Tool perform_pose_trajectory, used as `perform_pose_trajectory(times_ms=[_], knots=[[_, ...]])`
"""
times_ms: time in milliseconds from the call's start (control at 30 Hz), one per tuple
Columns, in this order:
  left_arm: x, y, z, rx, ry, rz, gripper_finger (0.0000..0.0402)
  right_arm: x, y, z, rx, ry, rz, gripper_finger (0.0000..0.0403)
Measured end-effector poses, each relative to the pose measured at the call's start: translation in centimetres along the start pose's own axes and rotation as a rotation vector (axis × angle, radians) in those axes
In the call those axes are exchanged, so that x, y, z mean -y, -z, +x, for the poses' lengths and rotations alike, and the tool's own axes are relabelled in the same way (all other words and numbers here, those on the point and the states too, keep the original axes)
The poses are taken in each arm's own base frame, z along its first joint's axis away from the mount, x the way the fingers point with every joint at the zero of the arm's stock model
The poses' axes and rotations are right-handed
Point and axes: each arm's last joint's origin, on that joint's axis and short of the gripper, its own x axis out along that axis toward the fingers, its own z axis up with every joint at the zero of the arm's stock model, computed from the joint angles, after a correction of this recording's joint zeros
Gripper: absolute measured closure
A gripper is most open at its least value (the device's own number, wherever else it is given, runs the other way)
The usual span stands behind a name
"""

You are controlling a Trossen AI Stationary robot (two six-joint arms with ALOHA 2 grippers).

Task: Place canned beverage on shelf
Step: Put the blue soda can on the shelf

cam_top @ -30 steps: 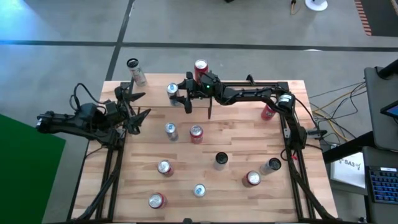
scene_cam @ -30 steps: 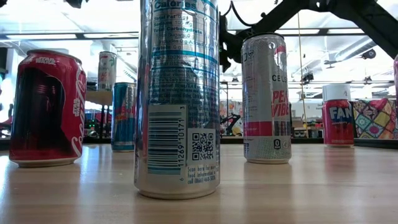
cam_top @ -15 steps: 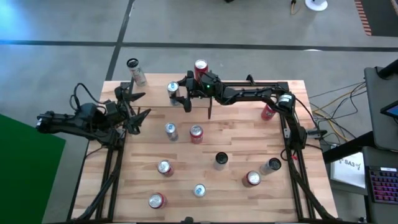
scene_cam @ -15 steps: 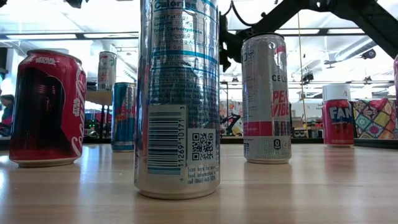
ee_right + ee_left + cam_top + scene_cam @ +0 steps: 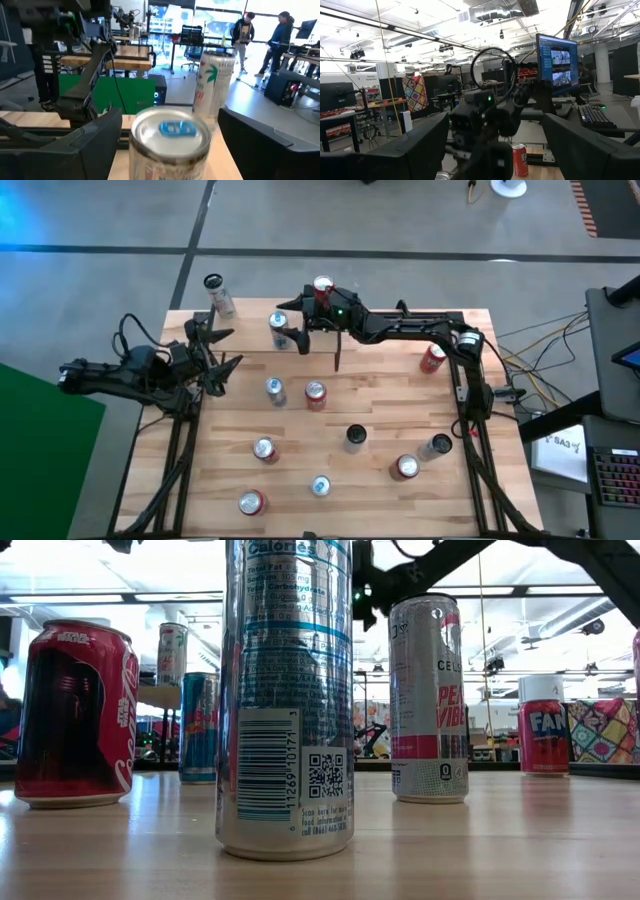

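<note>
A silver can with a blue tab (image 5: 170, 131) stands upright near the table's far edge (image 5: 280, 328). My right gripper (image 5: 293, 326) is open. Its fingers (image 5: 95, 137) stand on either side of the can's top and a little above it, apart from it. In the low view a big can in front hides it. The shelf board (image 5: 152, 693) is under it and carries a tall can (image 5: 172, 652) (image 5: 212, 85). My left gripper (image 5: 215, 362) waits open at the table's left edge.
Several cans stand about the table, among them a red one (image 5: 315, 393), a silver one (image 5: 274, 388) and a dark one (image 5: 354, 437). Another red can (image 5: 322, 288) stands at the far edge beside my right arm. People stand in the room beyond (image 5: 245, 35).
My right gripper has opened and let go of the blue-tabbed can. It has then risen a little and drawn slightly toward the table's far edge. The can stays upright where it stood.
</note>
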Motion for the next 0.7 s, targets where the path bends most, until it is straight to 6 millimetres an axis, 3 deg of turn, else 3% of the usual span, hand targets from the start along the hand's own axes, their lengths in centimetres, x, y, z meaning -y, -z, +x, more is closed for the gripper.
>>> perform_pose_trajectory(times_ms=[233,433,567,700], knots=[[0.2,0.2,0.2,-0.01,0.004,0.005,0.0095,-0.2,-4.5,-1.4,0.0,-0.001,0.006,0.0087],[0.3,0.4,0.5,-0.021,0.007,0.011,0.0095,-1.5,-8.0,-3.2,-0.027,-0.027,0.065,0.0102],[0.4,0.4,0.6,-0.025,0.008,0.013,0.0095,-3.7,-8.7,-3.7,-0.1,-0.078,0.105,0.0128],[0.4,0.4,0.6,-0.023,0.007,0.012,0.0095,-6.1,-8.3,-3.3,-0.162,-0.123,0.122,0.0182]])
